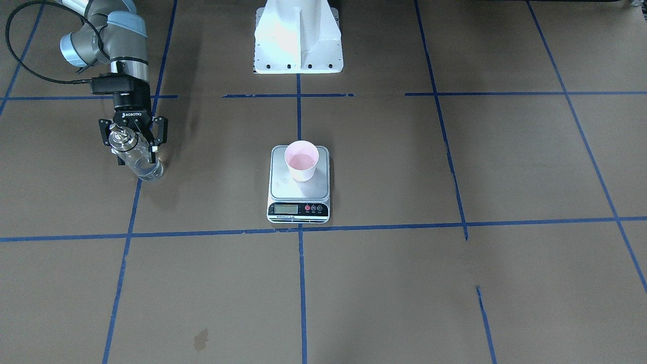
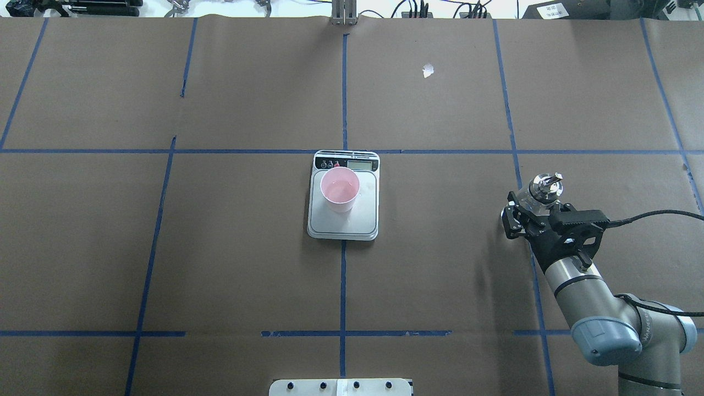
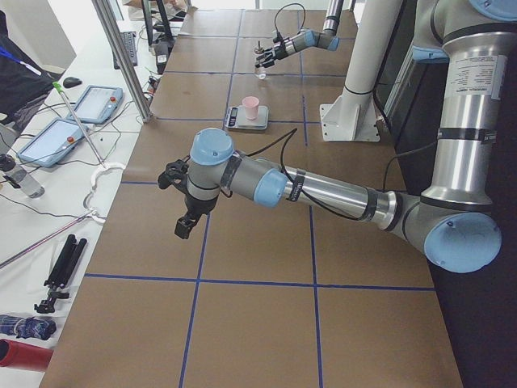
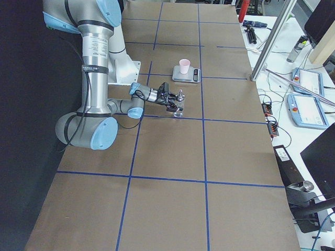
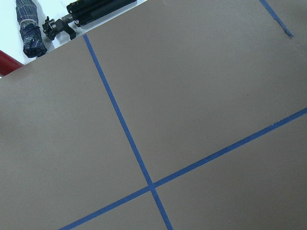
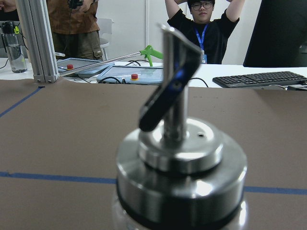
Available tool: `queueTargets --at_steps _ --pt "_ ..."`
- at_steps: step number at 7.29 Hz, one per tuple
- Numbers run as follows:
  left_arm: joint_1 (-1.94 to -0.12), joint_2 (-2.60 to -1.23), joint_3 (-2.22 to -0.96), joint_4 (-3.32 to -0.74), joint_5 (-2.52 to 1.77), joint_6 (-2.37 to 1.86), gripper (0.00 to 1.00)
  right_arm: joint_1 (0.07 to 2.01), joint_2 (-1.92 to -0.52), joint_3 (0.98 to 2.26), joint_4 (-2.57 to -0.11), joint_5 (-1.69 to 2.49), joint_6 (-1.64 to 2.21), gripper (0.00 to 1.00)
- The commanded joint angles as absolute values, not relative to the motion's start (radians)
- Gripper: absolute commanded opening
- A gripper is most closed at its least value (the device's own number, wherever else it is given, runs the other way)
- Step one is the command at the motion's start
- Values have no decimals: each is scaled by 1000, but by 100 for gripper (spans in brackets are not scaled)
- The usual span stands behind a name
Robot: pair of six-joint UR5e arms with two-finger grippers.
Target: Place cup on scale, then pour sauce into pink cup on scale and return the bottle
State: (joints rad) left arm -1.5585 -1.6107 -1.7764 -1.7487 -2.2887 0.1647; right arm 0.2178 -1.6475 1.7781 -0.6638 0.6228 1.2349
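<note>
The pale pink cup (image 1: 302, 161) stands upright on the silver platform of the scale (image 1: 298, 191) at the table's middle; its inside shows a faint sheen. Far toward my right side, the clear glass bottle (image 1: 144, 164) with its silver spout cap (image 2: 544, 186) stands on the brown paper. My right gripper (image 1: 136, 151) reaches in sideways, its fingers on either side of the bottle's body and closed against it. The cap fills the right wrist view (image 6: 180, 158). My left gripper (image 3: 184, 226) hangs over bare paper at my left end; it is open.
The white robot pedestal (image 1: 298, 38) stands behind the scale. Blue tape lines (image 1: 301, 283) divide the paper. Beyond the table's far edge are people, a keyboard (image 6: 261, 79) and tablets. A tripod (image 5: 91, 12) and a folded umbrella lie off the left end.
</note>
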Motion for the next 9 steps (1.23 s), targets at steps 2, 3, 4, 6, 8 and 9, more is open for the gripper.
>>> queueTargets --at_steps 2,3,4,6,8,9 --pt "-1559 -1611 -1776 -1749 -2289 166 100 218 -1647 1775 -664 623 1235 0" --pt "-1559 -1611 -1776 -1749 -2289 166 100 216 -1647 1773 -664 623 1233 0" --pt "-1559 -1611 -1776 -1749 -2289 166 100 215 -1646 1763 -664 623 1233 6" --pt "-1559 -1611 -1776 -1749 -2289 166 100 215 -1635 1732 -664 617 1235 99" --pt "-1559 -1609 -1776 -1749 -2289 166 100 213 -1632 1723 -664 617 1235 100" --pt "-1559 -1609 -1776 -1749 -2289 166 100 213 -1632 1723 -664 617 1233 100"
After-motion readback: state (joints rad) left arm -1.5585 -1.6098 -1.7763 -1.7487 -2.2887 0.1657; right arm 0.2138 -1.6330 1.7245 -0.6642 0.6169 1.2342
